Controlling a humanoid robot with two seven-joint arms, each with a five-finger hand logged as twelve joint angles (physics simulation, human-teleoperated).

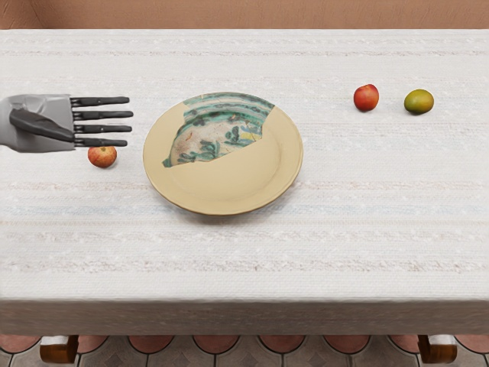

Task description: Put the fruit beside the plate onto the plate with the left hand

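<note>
Head view — left hand (67, 122), fingers straight, near apple (102, 156) beside plate (229, 193).

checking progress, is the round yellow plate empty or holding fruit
Empty: the round yellow plate bears no fruit; the small red apple sits on the white tablecloth left of it.

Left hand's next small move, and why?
Probably lower the left hand onto the apple and curl the fingers round it: they are straight and hold nothing, and the apple lies on the table left of the plate.
</note>
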